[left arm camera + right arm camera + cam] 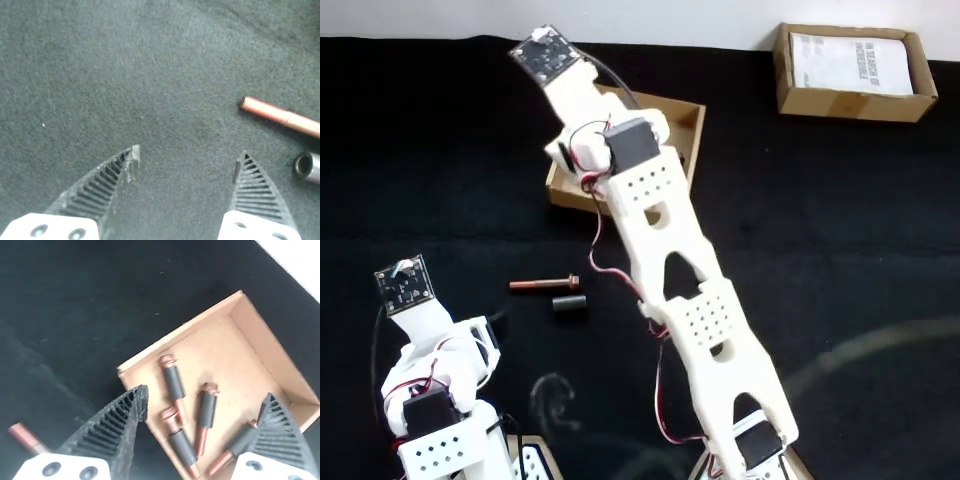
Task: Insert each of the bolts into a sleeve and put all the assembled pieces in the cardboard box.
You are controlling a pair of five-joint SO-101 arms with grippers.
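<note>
In the high view the right arm [670, 250] stretches over the cardboard box [685, 120] at the far middle of the table [820, 250] and covers its inside. The right wrist view looks into the box: four assembled pieces [172, 382] lie there under the right gripper [206, 394], its jaws wide apart. At near left the left gripper [190, 154], jaws also wide, hovers beside the loose bolt [545, 284] and sleeve [570, 305].
</note>
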